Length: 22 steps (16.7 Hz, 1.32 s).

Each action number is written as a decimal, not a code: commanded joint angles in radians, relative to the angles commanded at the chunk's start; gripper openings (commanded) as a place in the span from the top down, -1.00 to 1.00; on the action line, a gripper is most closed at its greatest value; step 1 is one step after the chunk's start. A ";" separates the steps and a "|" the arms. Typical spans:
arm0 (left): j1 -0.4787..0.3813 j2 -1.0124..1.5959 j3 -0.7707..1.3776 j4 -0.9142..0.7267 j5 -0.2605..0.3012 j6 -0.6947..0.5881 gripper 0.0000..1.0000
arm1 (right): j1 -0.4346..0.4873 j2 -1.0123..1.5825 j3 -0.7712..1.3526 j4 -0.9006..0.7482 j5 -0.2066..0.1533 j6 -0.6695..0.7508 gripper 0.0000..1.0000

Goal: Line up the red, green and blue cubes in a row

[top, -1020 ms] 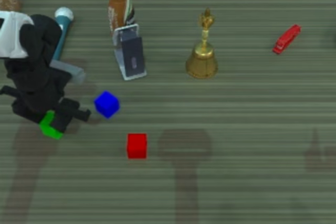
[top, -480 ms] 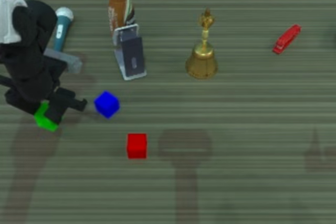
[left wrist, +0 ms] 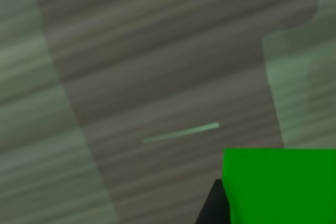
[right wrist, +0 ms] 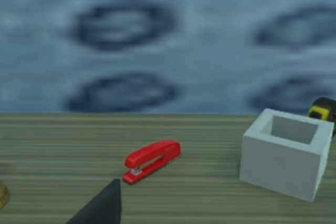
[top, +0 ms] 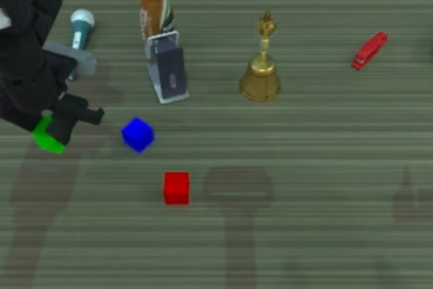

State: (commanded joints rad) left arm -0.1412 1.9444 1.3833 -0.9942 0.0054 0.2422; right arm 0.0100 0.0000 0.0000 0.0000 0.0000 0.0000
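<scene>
My left gripper (top: 53, 128) hangs at the table's left side, shut on the green cube (top: 46, 136). In the left wrist view the green cube (left wrist: 281, 184) fills the corner beside one dark finger (left wrist: 212, 207), with the arm's shadow on the table below it. The blue cube (top: 137, 134) lies to the right of that gripper, apart from it. The red cube (top: 176, 187) sits nearer the front edge, right of the blue one. My right gripper is outside the top view; only a dark part of it (right wrist: 102, 205) shows in its wrist view.
Behind the cubes stand a brown bottle (top: 152, 5), a grey stand (top: 169, 65) and a golden bell (top: 260, 65). A microphone (top: 81, 28) lies behind the left arm. A red stapler (top: 369, 50) lies far right, near a grey box (right wrist: 286, 153) and a yellow tape measure (right wrist: 323, 109).
My left gripper has carried the green cube leftward and toward the back of the table, away from the blue cube. The blue and red cubes have not moved.
</scene>
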 joint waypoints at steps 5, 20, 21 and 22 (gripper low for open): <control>-0.080 0.040 0.066 -0.031 -0.002 -0.110 1.00 | 0.000 0.000 0.000 0.000 0.000 0.000 -1.00; -0.616 0.240 0.450 -0.216 -0.022 -0.993 1.00 | 0.000 0.000 0.000 0.000 0.000 0.000 -1.00; -0.617 0.240 0.450 -0.216 -0.022 -0.994 1.00 | 0.000 0.000 0.000 0.000 0.000 0.000 -1.00; -0.617 0.240 0.450 -0.216 -0.022 -0.994 1.00 | 0.000 0.000 0.000 0.000 0.000 0.000 -1.00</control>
State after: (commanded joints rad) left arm -0.7577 2.1848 1.8334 -1.2106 -0.0171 -0.7517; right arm 0.0100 0.0000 0.0000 0.0000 0.0000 0.0000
